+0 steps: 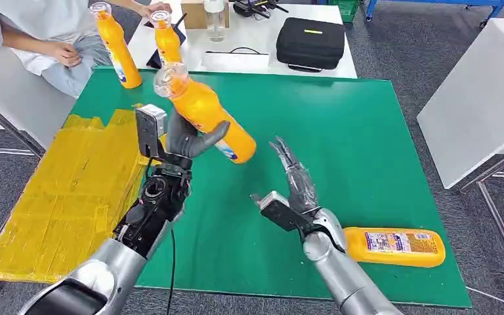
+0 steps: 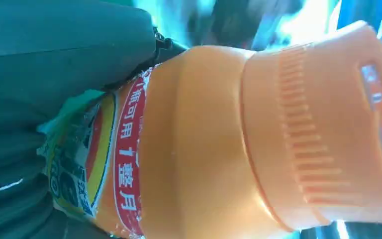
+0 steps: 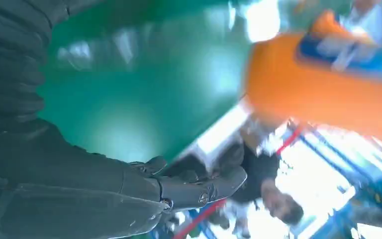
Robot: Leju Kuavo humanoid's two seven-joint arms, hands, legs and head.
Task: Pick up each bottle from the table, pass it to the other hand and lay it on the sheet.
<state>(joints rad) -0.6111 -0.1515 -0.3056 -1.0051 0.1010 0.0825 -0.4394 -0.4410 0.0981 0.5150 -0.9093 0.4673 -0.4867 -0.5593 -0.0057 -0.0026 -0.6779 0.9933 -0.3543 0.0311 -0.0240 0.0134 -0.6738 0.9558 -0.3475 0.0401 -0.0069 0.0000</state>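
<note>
I see a big green table (image 1: 341, 131) in front of me. A yellow sheet (image 1: 59, 197) lies flat on its left side and hangs a bit over the edge. One orange bottle (image 1: 394, 247) lies on its side near the front right corner. Two more orange bottles stand up at the far left edge — one (image 1: 117, 47) at the corner, the other (image 1: 167, 39) just beside it. Behind the green table stands a white table (image 1: 262, 39) — a black case (image 1: 310, 42) rests on it.
</note>
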